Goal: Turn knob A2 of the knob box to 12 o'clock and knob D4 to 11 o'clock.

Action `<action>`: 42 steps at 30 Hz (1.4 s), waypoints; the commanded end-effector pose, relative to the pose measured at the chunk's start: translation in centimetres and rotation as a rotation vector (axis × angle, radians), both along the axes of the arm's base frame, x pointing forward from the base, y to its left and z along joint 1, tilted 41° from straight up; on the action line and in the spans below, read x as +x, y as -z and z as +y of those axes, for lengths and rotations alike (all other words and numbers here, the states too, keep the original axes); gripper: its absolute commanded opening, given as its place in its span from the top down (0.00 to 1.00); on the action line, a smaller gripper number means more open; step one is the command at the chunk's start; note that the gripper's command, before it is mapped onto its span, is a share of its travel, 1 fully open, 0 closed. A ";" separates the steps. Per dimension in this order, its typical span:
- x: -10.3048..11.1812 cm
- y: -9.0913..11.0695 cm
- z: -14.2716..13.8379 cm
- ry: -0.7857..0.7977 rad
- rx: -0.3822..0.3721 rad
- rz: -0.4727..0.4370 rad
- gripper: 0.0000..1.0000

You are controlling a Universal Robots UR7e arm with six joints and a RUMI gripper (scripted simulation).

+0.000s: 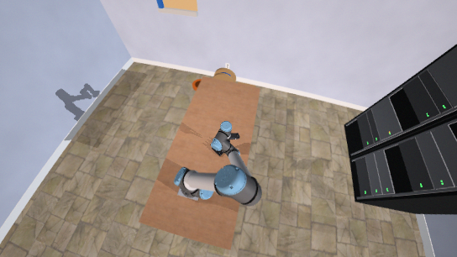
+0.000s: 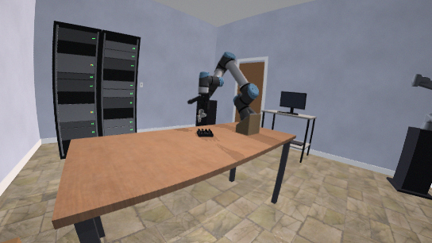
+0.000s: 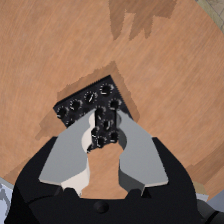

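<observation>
The black knob box lies on the wooden table, its rows of small black knobs facing up. It also shows as a small dark block in the exterior view [image 2: 205, 133]. My gripper [image 3: 106, 110] hangs straight above the box, clear of the knobs, its tips over the box's near half. The two grey fingers are nearly closed, with a narrow gap through which I see knobs below. Nothing is between them. In the exterior view the gripper [image 2: 201, 116] hovers a short way above the box. In the top view the arm hides the box.
The arm's base block [image 2: 248, 124] stands on the table just right of the knob box. Server racks [image 2: 95, 83] stand by the far wall. A small desk with a monitor [image 2: 293, 102] stands behind the table.
</observation>
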State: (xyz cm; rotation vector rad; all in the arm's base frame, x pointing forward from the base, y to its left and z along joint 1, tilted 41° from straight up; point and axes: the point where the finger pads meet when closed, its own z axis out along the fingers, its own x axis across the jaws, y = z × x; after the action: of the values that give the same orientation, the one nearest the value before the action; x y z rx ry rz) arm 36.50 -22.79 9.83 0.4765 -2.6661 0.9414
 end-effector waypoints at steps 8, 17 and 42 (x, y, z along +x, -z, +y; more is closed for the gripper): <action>0.0 0.4 -0.4 0.000 0.000 -0.001 0.89; -0.2 1.2 -1.0 0.000 0.000 -0.001 0.89; -0.5 3.0 -2.5 0.000 0.000 -0.001 0.89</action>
State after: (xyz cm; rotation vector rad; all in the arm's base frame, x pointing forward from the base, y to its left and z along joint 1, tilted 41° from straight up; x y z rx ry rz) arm 36.05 -25.02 7.11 0.4752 -2.6657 0.9406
